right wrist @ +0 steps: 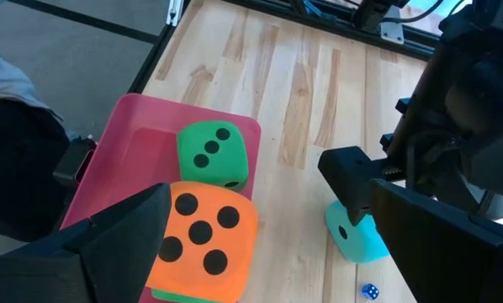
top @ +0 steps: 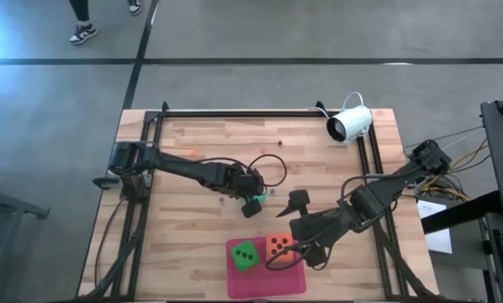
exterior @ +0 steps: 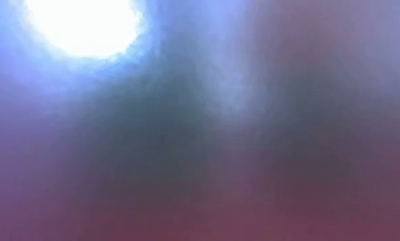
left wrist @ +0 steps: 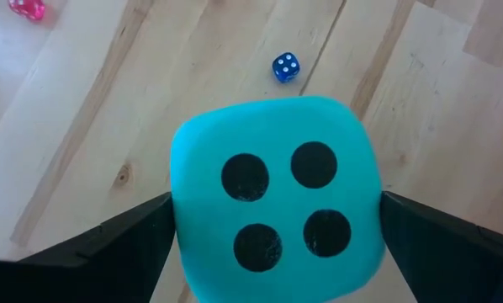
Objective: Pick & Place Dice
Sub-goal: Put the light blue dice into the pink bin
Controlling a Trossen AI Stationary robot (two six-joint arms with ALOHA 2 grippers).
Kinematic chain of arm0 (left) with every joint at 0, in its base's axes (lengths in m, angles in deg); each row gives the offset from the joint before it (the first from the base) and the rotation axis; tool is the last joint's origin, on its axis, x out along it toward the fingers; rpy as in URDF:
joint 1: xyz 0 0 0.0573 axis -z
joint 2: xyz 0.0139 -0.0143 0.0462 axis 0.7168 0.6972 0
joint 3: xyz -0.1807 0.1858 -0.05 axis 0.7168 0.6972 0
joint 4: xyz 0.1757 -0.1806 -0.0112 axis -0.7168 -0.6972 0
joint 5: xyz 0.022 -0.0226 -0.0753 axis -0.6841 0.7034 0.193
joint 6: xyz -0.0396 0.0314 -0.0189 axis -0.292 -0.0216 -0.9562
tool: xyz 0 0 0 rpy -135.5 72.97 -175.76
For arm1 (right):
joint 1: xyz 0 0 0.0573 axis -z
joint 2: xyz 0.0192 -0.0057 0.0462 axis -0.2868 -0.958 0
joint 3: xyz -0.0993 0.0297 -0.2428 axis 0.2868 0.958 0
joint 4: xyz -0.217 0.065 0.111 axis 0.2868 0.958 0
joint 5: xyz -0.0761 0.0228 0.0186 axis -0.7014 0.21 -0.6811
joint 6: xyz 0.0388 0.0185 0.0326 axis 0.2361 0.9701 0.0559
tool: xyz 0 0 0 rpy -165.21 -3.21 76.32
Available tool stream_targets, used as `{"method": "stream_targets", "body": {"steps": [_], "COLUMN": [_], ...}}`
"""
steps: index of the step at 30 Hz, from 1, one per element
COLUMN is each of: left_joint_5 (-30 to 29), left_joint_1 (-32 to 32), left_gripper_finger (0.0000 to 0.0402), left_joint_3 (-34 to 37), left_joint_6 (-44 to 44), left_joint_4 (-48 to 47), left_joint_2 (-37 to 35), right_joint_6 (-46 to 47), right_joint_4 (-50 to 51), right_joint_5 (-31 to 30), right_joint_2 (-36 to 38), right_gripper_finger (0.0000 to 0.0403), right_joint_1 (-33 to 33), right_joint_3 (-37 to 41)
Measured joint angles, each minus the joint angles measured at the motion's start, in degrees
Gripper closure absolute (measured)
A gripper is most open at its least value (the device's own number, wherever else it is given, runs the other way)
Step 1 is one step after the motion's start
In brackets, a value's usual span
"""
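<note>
High view is showing the left gripper (top: 253, 200) sitting near the centre of the wooden tabletop (top: 201, 252), its jaws standing wide with the teal die (top: 251, 204) between them. Left wrist view is showing that die (left wrist: 276, 199) filling the gap between the 2 dark fingers (left wrist: 108, 252), its 4-pip face turned to the camera; whether the fingers are actually pressing on it, I cannot tell. A tiny blue die (left wrist: 286, 67) is lying on the wood beyond it, and a small pink die (left wrist: 26, 8) is sitting farther off. The right gripper (top: 295, 246) is hovering at about 5 o'clock from the left one, with the orange-red die (top: 277, 246) sitting well below its wide-spread jaws. Right wrist view is showing this orange-red die (right wrist: 203, 244) resting on top of a green die whose edge (right wrist: 176, 295) is peeking out beneath it, with another green die (right wrist: 212, 154) just beside it, all on the pink mat (right wrist: 129, 139). In the high view the mat (top: 268, 282) is lying at the tabletop's 6 o'clock edge, with a green die (top: 246, 255) on it at 9 o'clock of the orange-red one. A white camera (top: 350, 124) is standing at the tabletop's 2 o'clock corner. Low view is giving only a blur.
</note>
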Motion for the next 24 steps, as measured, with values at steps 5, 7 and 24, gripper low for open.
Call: {"method": "stream_targets", "body": {"steps": [5, 7, 24], "left_joint_5": [-1.8, -2.8, -4.0], "left_joint_1": [0.0, 0.0, 0.0], "left_gripper_finger": [0.0002, 0.0002, 0.0062], "left_joint_3": [0.1, 0.1, 0.2], "left_joint_6": [0.3, 0.3, 0.5], "left_joint_4": [-0.3, -0.5, -0.8], "left_joint_2": [0.0, 0.1, 0.1], "right_joint_6": [0.0, 0.0, 0.0], "right_joint_4": [0.0, 0.0, 0.0], "right_joint_5": [0.0, 0.0, 0.0], "right_joint_2": [0.0, 0.0, 0.0], "right_gripper_finger": [0.0003, 0.0003, 0.0003], "right_joint_1": [0.0, 0.0, 0.0], "right_joint_3": [0.0, 0.0, 0.0]}}
